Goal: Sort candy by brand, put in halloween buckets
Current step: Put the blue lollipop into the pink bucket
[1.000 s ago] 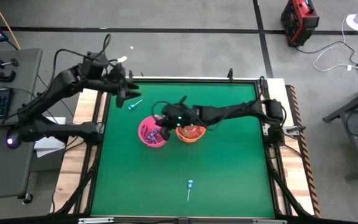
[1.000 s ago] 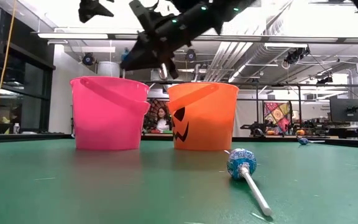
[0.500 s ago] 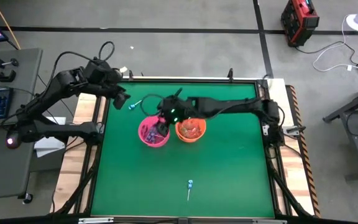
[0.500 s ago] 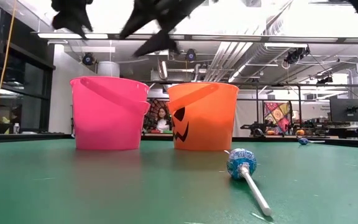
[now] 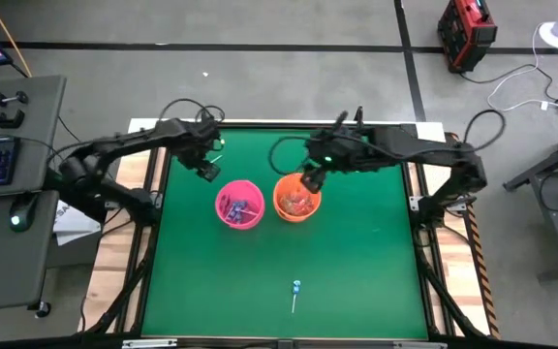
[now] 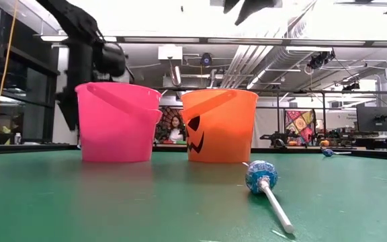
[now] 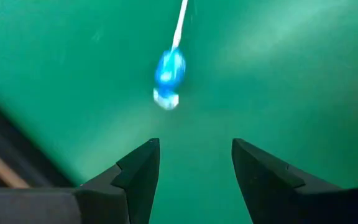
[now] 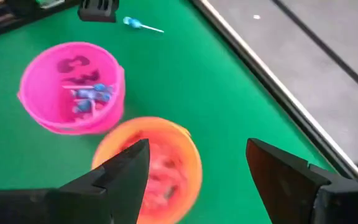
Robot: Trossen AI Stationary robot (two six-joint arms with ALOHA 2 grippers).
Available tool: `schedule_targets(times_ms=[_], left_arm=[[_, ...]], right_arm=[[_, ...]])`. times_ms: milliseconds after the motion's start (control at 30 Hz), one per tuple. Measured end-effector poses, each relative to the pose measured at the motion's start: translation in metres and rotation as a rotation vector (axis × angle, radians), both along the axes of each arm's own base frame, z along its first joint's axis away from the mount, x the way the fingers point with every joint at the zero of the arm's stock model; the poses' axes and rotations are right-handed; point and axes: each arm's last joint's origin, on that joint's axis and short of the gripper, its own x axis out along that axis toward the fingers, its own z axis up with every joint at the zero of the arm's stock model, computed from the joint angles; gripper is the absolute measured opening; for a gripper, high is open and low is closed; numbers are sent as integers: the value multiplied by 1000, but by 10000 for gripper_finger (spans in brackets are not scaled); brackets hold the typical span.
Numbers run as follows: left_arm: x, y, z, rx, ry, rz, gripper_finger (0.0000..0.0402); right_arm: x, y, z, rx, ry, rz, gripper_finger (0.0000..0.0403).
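A pink bucket (image 5: 239,226) and an orange bucket (image 5: 296,219) stand side by side on their bases at mid-table. Blue-headed lollipops (image 8: 92,96) lie in the pink one, reddish pieces (image 8: 160,177) in the orange one. My left gripper (image 7: 196,146) is open, low over the far left of the table, just short of a blue lollipop (image 7: 169,68) lying flat on the mat. My right gripper (image 8: 197,149) hangs open and empty above the orange bucket's far rim. Another lollipop (image 5: 295,289) lies near the front edge.
The green mat (image 5: 356,262) lies bare to the right of and in front of the buckets, apart from the front lollipop (image 6: 261,176) and a blue one at the right, toward the far edge. The table's raised far edge (image 8: 272,87) runs close behind both grippers. My left arm (image 6: 86,60) stands behind the pink bucket.
My right gripper has risen and gone from over the pink bucket toward the table's right, ending above the orange bucket. My left gripper has come down toward the lollipop at the far left. Buckets and the front lollipop have stayed put.
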Motion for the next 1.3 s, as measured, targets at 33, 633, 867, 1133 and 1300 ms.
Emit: schedule_targets(times_ms=[33,633,867,1133,1300], left_arm=[[3,5,-7,0,1,-6,190],[14,44,-62,-37,50,56,183],[14,40,-52,-18,7,42,54],[-8,18,5,68,-95,80,44],[-11,-30,56,65,-393,20,35]], right_arm=[[-8,2,4,-8,4,-20,261],[-79,44,24,-94,34,-223,261],[-83,53,23,-102,50,-195,261],[-101,50,35,-115,7,-171,261],[-123,41,48,-83,-91,-242,261]])
